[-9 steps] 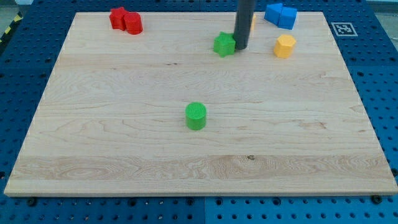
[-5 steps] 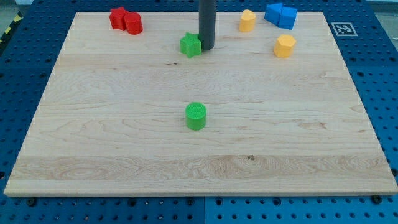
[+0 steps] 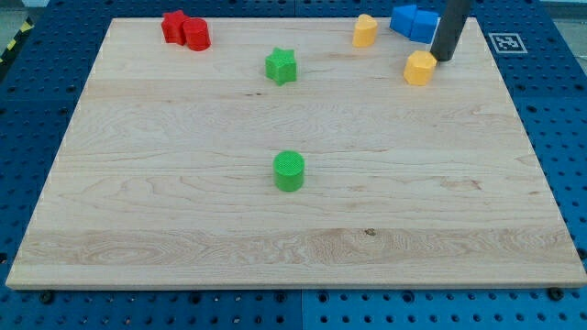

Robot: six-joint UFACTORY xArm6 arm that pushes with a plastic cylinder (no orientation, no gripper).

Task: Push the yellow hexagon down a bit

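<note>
The yellow hexagon lies near the view's top right on the wooden board. My tip stands just to its upper right, close to it or touching it; I cannot tell which. The rod rises from there past the blue blocks. A second yellow block, rounded, lies up and to the left of the hexagon.
A green star lies at the top centre. A green cylinder stands mid-board. Two red blocks sit together at the top left. A marker tag lies off the board's top right corner.
My tip left the green star, which it had pushed to the view's left, and moved right across the top to the yellow hexagon's upper right.
</note>
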